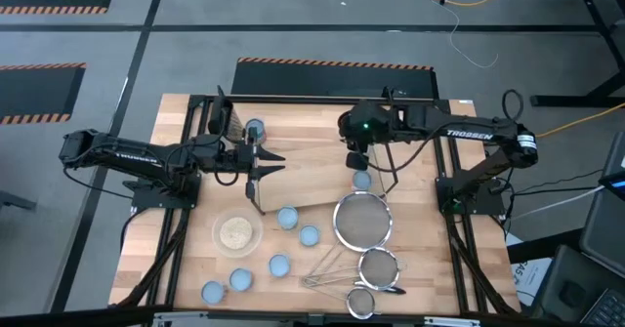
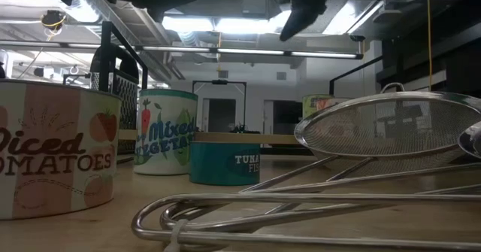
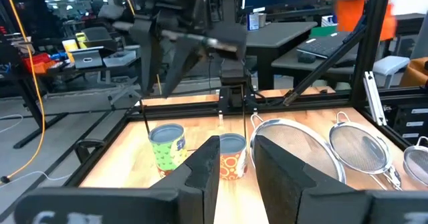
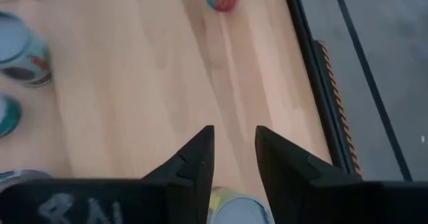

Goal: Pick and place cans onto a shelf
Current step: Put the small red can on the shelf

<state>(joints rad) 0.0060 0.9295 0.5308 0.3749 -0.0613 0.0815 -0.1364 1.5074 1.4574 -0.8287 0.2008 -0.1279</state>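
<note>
Below right gripper (image 1: pixel 356 161), can (image 1: pixel 362 181), untouched

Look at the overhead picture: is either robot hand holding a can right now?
No. The left hand and right hand are both empty, above the shelf; cans sit apart.
</note>
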